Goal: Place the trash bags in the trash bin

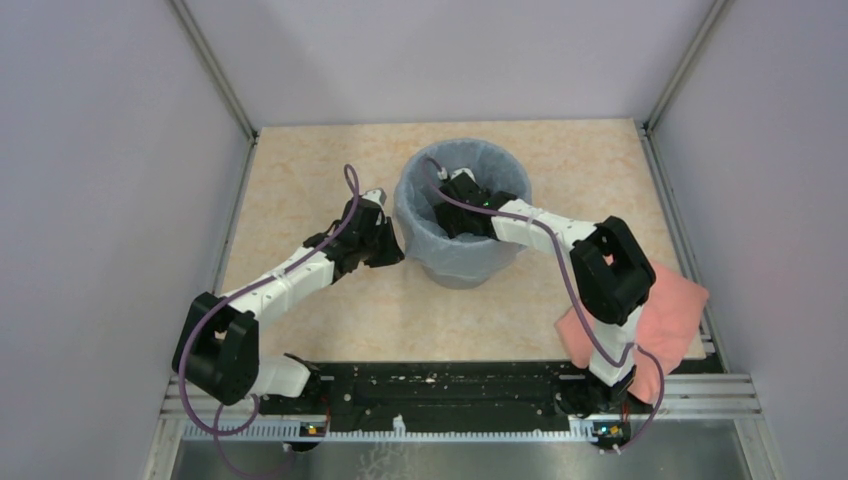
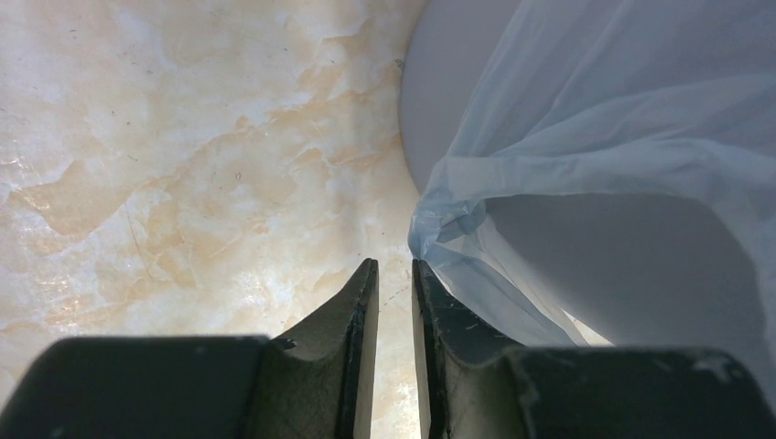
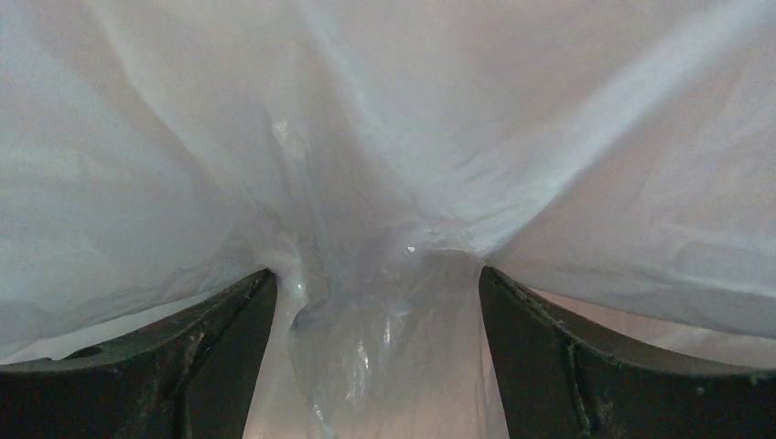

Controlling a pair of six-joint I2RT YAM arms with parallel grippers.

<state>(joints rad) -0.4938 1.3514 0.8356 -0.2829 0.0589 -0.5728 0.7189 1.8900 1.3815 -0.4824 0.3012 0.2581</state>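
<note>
The left arm [image 1: 280,285] was stretched low from its base at the near left, forward and to the right. Its wrist was turned toward the right, and the left gripper [image 2: 393,265] was held with the jaws nearly together, only a narrow slit being left between the two dark fingers [image 2: 343,329]. The right arm [image 1: 545,228] was folded at the near right with the elbow raised, the forearm being reached far and to the left. The right gripper [image 3: 375,274] was pointed downward, its jaws spread wide apart.
</note>
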